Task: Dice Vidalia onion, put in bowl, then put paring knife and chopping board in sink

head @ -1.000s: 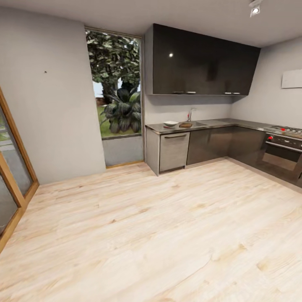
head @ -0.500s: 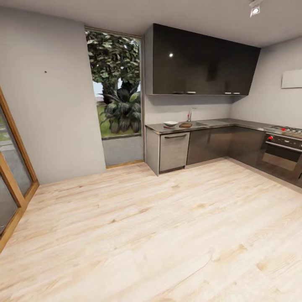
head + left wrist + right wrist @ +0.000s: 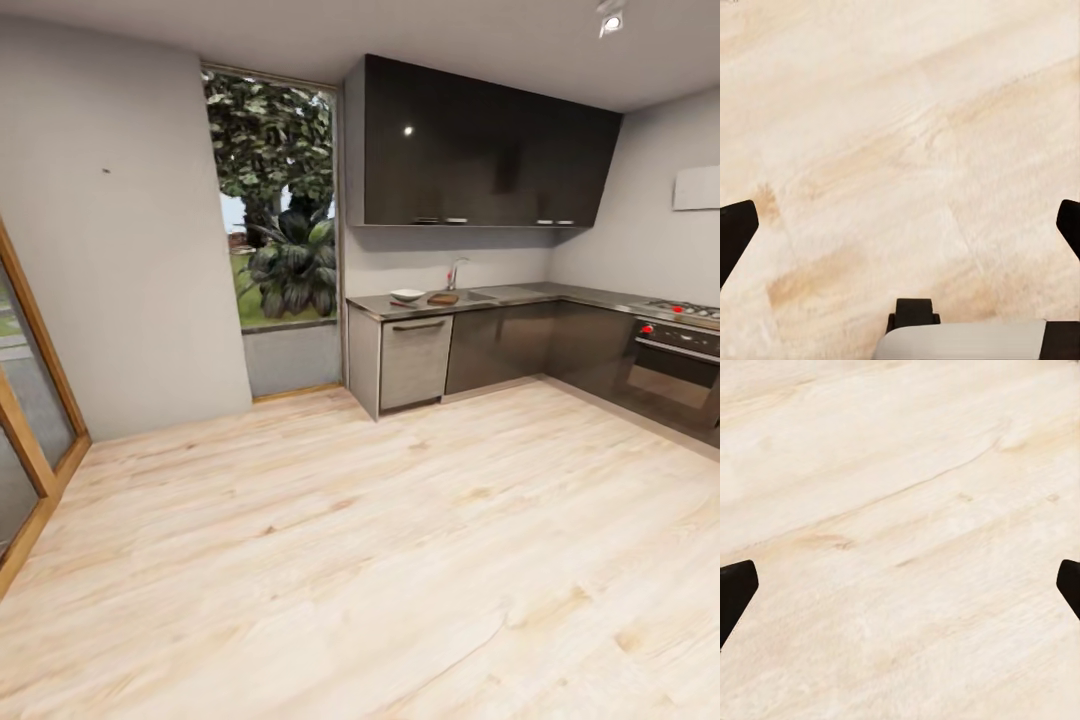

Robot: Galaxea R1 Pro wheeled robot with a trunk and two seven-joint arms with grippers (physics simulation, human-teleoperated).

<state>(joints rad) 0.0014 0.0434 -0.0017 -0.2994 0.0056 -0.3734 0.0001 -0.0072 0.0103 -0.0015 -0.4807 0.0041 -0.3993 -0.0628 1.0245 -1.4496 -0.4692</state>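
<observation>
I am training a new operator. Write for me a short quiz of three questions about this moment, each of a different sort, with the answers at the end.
1. True or false: the bowl stands on the countertop beside the chopping board.
2. Multiple choice: what lies under both grippers in the wrist views? A) steel basin B) light wood-plank floor C) grey worktop
3. Fill in: the fingers of the left gripper and the right gripper stand wide ____.

Key: 1 true; 2 B; 3 apart (open).
</observation>
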